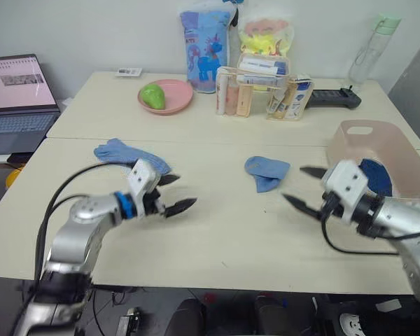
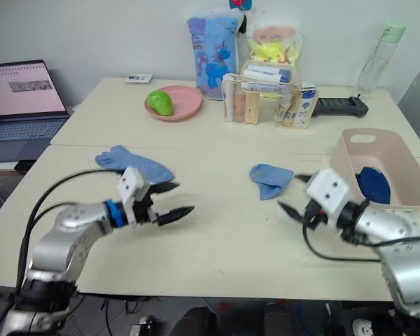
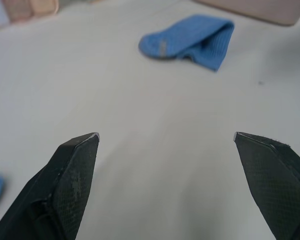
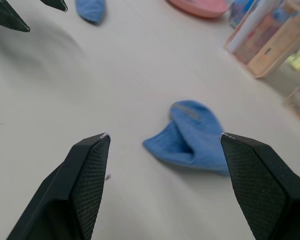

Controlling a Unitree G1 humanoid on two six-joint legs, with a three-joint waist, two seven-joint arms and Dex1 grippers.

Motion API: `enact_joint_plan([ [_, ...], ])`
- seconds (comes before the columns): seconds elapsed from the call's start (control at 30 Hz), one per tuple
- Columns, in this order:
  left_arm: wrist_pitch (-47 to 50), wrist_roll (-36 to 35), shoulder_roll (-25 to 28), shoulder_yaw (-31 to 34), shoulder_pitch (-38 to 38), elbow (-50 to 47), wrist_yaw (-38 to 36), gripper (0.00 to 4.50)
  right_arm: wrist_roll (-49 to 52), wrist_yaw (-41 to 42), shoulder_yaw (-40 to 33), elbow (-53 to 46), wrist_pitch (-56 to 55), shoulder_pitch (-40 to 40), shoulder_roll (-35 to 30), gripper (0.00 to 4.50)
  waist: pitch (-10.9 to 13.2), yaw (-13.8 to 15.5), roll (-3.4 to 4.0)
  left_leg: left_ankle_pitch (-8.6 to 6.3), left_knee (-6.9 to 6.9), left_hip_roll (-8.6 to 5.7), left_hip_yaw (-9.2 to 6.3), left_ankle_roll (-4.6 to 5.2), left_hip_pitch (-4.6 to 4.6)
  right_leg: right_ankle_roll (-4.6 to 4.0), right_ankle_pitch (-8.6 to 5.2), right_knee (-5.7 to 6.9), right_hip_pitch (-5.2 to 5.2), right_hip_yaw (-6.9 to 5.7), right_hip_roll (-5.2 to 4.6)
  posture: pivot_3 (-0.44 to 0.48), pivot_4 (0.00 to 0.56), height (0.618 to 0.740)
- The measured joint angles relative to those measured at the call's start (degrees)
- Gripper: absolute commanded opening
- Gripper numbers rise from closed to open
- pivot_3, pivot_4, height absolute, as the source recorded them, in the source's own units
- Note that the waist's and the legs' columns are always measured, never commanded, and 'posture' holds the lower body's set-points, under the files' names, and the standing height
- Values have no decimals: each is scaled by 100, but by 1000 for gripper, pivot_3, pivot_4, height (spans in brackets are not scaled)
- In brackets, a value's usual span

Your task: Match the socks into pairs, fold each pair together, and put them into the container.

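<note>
On my left, one light blue sock (image 1: 129,155) lies flat on the tabletop (image 1: 217,231) just beyond my left gripper (image 1: 173,194), its long axis running left to right, slanting a little nearer to me at its right end. That gripper hangs just above the tabletop, jaws spread wide and holding nothing. Toward the middle lies the second light blue sock (image 1: 265,172), doubled over, its folded end pointing toward me. My right gripper (image 1: 299,187) is near it, jaws also wide and empty. Furthest right, the container (image 1: 399,150) already holds something dark navy (image 1: 375,176). I judge the step in hand to be pairing the light blues: next each gripper must drop onto its own sock and bring the two together for folding.
</note>
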Motion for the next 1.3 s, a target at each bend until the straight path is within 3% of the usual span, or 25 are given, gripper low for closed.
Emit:
enact_joint_plan([
  [0.03, -23, 0, -4, 69, 96, -5, 90, 4500, 0, -22, 54, -30, 6, 83, 0, 3764, 0, 12, 0, -4, 0, 0, -1, 8, 2, -2, 3, 0, 1, -2, 0, 0, 150, 703],
  [0.13, -229, -18, -205, 518, 439, -9, 521, 4500, 37, -60, 259, -121, -8, 449, 92, 4396, -11, 9, -3, -6, -6, 6, 0, 10, 14, -3, 4, -5, 8, -4, 4, 0, 150, 703],
  [0.3, -355, -17, -580, 1223, 518, 612, 1503, 4500, 327, -34, 480, -160, 51, 384, 254, 4456, -10, -23, -4, -6, 0, 6, -2, 11, 13, -7, 7, 8, 1, -6, 8, 0, 150, 703],
  [0.53, 28, -265, -749, 2203, -1292, 2414, 3116, 4500, 404, -185, 834, -196, 339, -723, 258, 4456, -22, -7, -26, 2, -1, 3, -7, -4, 10, -6, 9, -1, -3, -26, 12, 0, 150, 703],
  [0.87, -597, 297, -578, 2069, -3401, 5703, 3804, 4500, 448, -265, 1239, -86, 500, -1320, 371, 4456, -23, -7, -42, 7, 0, -1, -5, -13, 3, -6, 9, -1, -10, -32, 12, 0, 150, 703],
  [0.97, -812, 367, -516, 2068, -3751, 6373, 3837, 3893, 445, -304, 1276, -69, 517, -1334, 374, 4500, -23, -31, -42, 7, -1, 0, -3, -14, 2, -6, 9, 1, -16, -31, 12, 0, 150, 703],
  [1.3, -1472, 452, -432, 2088, -4019, 7194, 3781, 678, 446, -508, 1277, -142, 651, -1319, 369, 4500, -23, -140, -43, 8, 0, 1, -3, -15, 2, -6, 9, 17, -22, -26, 11, 0, 150, 703],
])
